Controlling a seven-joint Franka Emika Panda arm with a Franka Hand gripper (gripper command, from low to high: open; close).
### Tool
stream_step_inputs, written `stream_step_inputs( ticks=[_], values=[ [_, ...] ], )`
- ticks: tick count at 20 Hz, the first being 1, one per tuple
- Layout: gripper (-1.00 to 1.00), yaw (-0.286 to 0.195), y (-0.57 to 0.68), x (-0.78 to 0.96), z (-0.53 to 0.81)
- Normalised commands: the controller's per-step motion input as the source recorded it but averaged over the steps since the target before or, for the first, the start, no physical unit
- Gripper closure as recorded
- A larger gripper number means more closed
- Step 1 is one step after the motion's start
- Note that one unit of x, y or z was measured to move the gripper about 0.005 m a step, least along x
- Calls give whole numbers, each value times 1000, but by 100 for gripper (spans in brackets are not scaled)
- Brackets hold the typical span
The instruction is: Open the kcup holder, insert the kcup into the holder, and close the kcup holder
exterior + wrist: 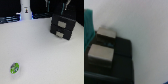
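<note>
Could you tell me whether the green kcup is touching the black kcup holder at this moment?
Apart. The exterior view shows the kcup lying near the front of the white table, with a wide stretch of bare surface between it and the kcup holder.

Both views onto kcup holder (62,25)

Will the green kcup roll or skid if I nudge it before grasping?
The kcup looks small and round, lying alone on the smooth white table, so it probably slides or rolls easily. Likely light; approach from above rather than sideways.
</note>
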Motion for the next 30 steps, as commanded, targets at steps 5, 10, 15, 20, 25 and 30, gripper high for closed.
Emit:
stream_step_inputs(
  ticks=[5, 10, 15, 20, 25, 30],
  values=[
    [-100, -153, 683, -338, -145],
    [-100, -136, 641, -270, -233],
    [-100, -101, 490, -135, -339],
    [-100, -56, 423, -87, -374],
    [-100, -50, 324, -123, -406],
    [-100, -30, 170, -236, -435]
  ],
)
